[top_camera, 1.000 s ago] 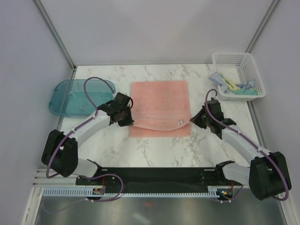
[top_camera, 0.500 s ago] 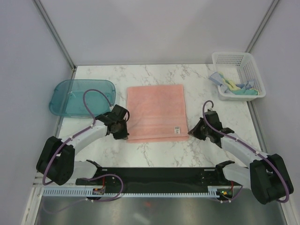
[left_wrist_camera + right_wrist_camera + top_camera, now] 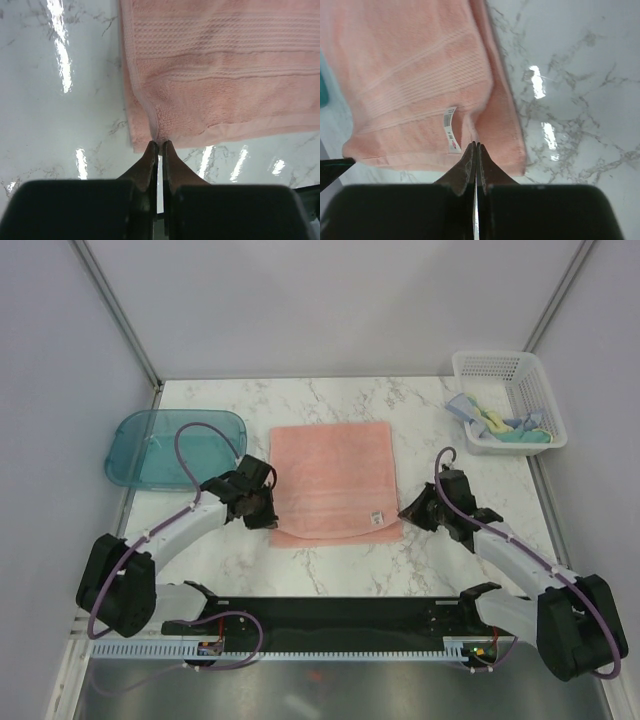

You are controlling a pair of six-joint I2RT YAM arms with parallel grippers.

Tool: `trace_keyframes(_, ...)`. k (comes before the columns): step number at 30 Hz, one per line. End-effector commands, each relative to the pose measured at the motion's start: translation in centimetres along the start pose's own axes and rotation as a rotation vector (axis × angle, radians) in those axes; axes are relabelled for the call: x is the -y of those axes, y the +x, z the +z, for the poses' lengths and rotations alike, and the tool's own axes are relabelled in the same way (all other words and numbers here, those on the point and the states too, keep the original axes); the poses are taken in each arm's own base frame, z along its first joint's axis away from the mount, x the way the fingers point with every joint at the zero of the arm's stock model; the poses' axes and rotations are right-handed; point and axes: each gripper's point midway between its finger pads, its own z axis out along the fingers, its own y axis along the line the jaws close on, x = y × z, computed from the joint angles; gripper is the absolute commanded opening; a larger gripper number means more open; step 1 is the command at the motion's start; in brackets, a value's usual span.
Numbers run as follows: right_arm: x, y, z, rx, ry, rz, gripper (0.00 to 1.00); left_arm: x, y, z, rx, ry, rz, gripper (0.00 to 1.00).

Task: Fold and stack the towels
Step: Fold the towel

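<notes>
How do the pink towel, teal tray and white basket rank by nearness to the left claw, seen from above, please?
1. Pink towel, centre, pinched by the left claw.
2. Teal tray, left, behind it.
3. White basket, far right corner.

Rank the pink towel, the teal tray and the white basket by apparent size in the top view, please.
1. salmon-pink towel, clearly largest.
2. teal tray and white basket: similar footprints, the tray slightly wider; too alike to rank.

The left claw and right claw have pulled the upper layer of the salmon-pink towel nearer, covering the lower.
</notes>
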Motion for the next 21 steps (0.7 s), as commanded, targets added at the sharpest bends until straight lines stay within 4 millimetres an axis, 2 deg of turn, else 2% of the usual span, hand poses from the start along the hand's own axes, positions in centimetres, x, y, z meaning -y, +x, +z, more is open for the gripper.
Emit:
trace_keyframes(1,-3.5,-1.8,-2.1,0.035,-0.095,-0.037,0.0,2.2,-2.2,-3.6,0.071,0.079,0.005,0.02)
trace_keyframes(5,-3.8,-1.1,-3.4,0.022,-0.13,-0.034,0.0,1.7,-1.0,-5.2,0.064,0.095,-0.003,0.02)
trace_keyframes(7,-3.5,-0.6,-3.4,0.017,-0.137,-0.027,0.0,0.7,0.6,-4.2,0.03,0.078,-0.03,0.02)
trace_keyframes(8,-2.2,0.3,-2.8,-0.001,-0.11,-0.021,0.0,0.4,1.3,-3.5,0.014,0.076,-0.035,0.02)
trace_keyframes(9,-1.6,0.6,-2.2,-0.008,-0.098,-0.015,0.0,-0.8,3.3,-2.1,-0.033,0.051,-0.053,0.02)
trace_keyframes(11,-0.1,2.1,-1.0,-0.035,-0.092,0.0,0.0,-0.3,4.0,-0.7,-0.042,0.081,-0.06,0.02)
trace_keyframes(12,0.5,2.6,-0.5,-0.05,-0.078,0.009,0.0,-1.1,5.1,0.2,-0.068,0.061,-0.079,0.02)
trace_keyframes(13,0.9,2.9,-0.2,-0.056,-0.071,0.013,0.0,-1.2,5.1,0.7,-0.064,0.057,-0.08,0.02)
trace_keyframes(14,1.7,3.3,0.3,-0.064,-0.05,0.018,0.0,-2.1,5.9,1.5,-0.094,0.016,-0.078,0.02)
trace_keyframes(16,2.0,3.6,0.6,-0.074,-0.048,0.01,0.0,-2.6,6.1,2.0,-0.099,-0.009,-0.073,0.02)
trace_keyframes(21,2.8,3.3,0.8,-0.046,-0.02,0.013,0.0,-2.5,6.1,2.1,-0.093,-0.008,-0.069,0.02)
